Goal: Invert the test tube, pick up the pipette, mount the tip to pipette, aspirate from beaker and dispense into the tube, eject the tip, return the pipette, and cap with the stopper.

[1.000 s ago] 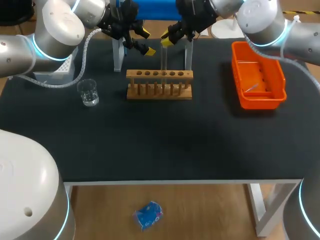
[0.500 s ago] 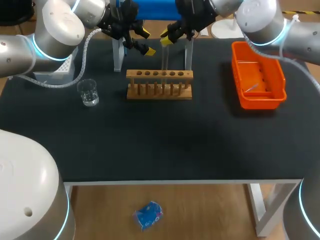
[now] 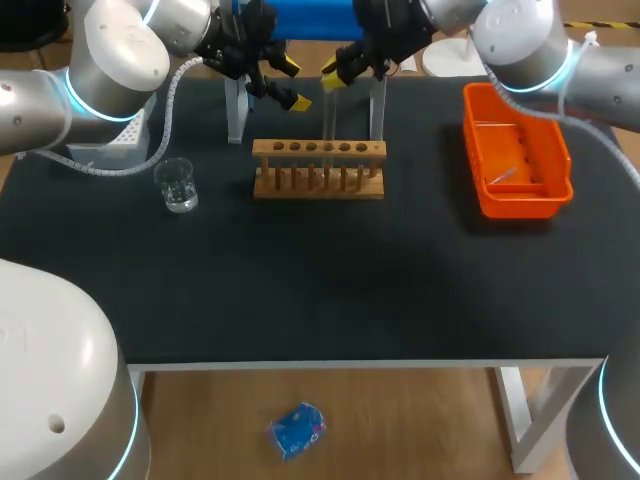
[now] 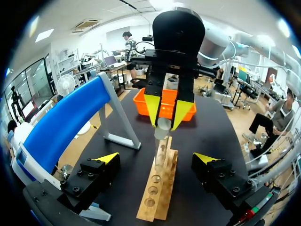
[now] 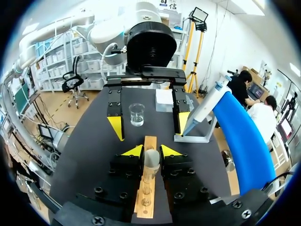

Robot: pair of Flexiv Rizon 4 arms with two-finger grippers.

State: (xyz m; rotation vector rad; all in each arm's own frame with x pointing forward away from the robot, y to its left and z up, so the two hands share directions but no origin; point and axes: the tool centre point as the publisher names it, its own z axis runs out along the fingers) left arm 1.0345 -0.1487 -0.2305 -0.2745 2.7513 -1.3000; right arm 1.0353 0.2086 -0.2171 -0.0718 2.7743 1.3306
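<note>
firmly clamped on the test tube (image 5: 151, 162) with both yellow tips of the right gripper (image 5: 151, 151), jaws narrow, pinching near its open rim. held upright over the wooden rack (image 3: 318, 168) (lower end down at the row of holes, inside one or not cannot tell). faced close by with the left gripper (image 3: 292, 85), jaws spread wide, touching nothing. nearer the left arm, beaker (image 3: 179, 185) standing on the table; off right, orange tray (image 3: 515, 205).
</note>
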